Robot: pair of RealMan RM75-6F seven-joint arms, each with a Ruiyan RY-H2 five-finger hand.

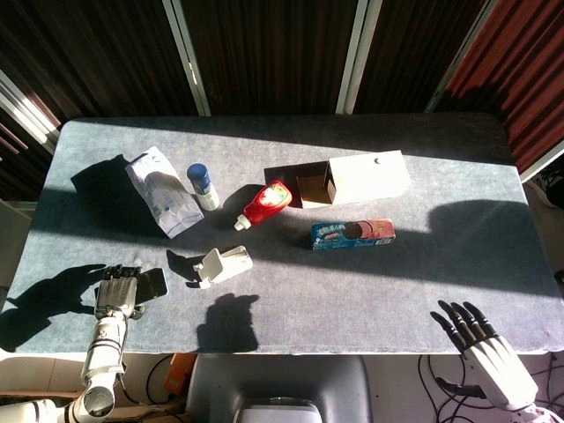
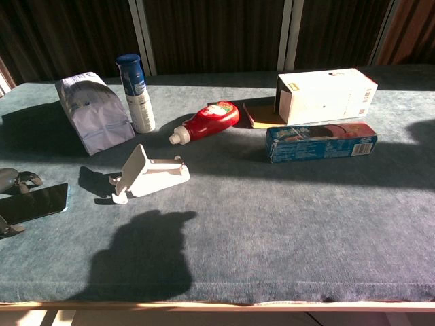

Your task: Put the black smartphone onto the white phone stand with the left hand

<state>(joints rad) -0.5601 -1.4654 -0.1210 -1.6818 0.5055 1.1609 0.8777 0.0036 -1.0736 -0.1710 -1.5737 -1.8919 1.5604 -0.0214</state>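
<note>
The black smartphone (image 1: 155,282) (image 2: 39,203) lies flat on the table near its front left corner. My left hand (image 1: 117,293) is over the phone's left part and hides it in the head view. In the chest view its fingertips (image 2: 19,180) show just behind the phone and another tip sits at the phone's near edge; the phone still rests on the cloth. The white phone stand (image 1: 221,264) (image 2: 148,174) sits a short way right of the phone, its rest tilted up at the left end. My right hand (image 1: 484,345) hangs off the front right edge, fingers spread, holding nothing.
Behind the phone stand a white pouch (image 1: 162,193) and a blue-capped bottle (image 1: 203,186). A red ketchup bottle (image 1: 267,204) lies mid-table. A white carton (image 1: 364,177) and a blue biscuit box (image 1: 352,233) sit further right. The grey table cloth (image 1: 370,291) covers the table.
</note>
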